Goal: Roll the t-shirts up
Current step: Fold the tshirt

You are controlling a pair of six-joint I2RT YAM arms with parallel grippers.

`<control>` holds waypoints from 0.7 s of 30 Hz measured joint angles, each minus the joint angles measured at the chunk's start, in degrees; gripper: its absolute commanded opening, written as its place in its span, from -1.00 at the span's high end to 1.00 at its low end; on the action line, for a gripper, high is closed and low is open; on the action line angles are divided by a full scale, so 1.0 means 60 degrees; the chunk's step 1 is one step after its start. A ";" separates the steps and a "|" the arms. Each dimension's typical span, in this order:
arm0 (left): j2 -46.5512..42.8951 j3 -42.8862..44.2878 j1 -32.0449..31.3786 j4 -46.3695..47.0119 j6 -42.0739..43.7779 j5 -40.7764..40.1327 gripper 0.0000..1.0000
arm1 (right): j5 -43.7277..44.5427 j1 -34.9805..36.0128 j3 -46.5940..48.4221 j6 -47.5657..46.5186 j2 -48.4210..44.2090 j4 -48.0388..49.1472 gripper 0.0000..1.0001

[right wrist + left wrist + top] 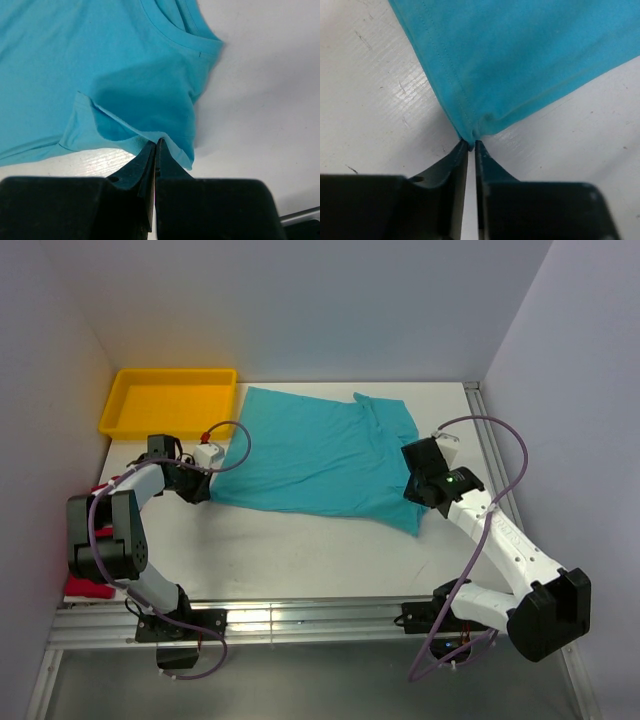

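The teal t-shirt (310, 455) lies spread flat on the white table, its collar toward the right. My left gripper (207, 492) sits low at the shirt's near left corner. In the left wrist view its tips (471, 143) are pinched on that hemmed corner of the teal t-shirt (520, 60). My right gripper (412, 485) is at the right side. It is shut (157, 141) on a lifted sleeve edge of the teal t-shirt (100, 65), just below the collar. A red t-shirt (88, 587) lies bunched at the table's left edge, mostly hidden behind my left arm.
A yellow tray (165, 433) stands at the back left corner, touching the teal shirt's far left edge. Walls close in on the left, back and right. A metal rail runs along the table's near edge (300, 615).
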 measured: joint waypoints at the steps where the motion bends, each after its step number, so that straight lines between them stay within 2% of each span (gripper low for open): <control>1: 0.0011 0.0000 0.0000 0.0004 0.0000 0.0011 0.78 | 0.0000 -0.0004 0.0015 -0.0004 0.0025 0.0004 1.00; 2: 0.0022 0.0007 0.0000 0.0004 0.0004 0.0040 0.88 | 0.0000 -0.0004 0.0044 -0.0007 0.0047 -0.0011 1.00; 5: 0.0131 0.0047 0.0000 -0.0062 0.0011 0.0113 0.99 | 0.0004 -0.0004 0.0135 -0.0062 0.0076 -0.0022 1.00; 13: 0.0408 0.0463 0.0000 -0.0481 0.0000 0.0331 0.99 | 0.0033 -0.0022 0.0353 -0.0171 0.0080 -0.0069 1.00; 21: 0.0732 0.1614 0.0084 -0.1126 -0.0503 0.0510 1.00 | 0.0080 -0.0055 0.0652 -0.0313 0.0076 -0.0087 1.00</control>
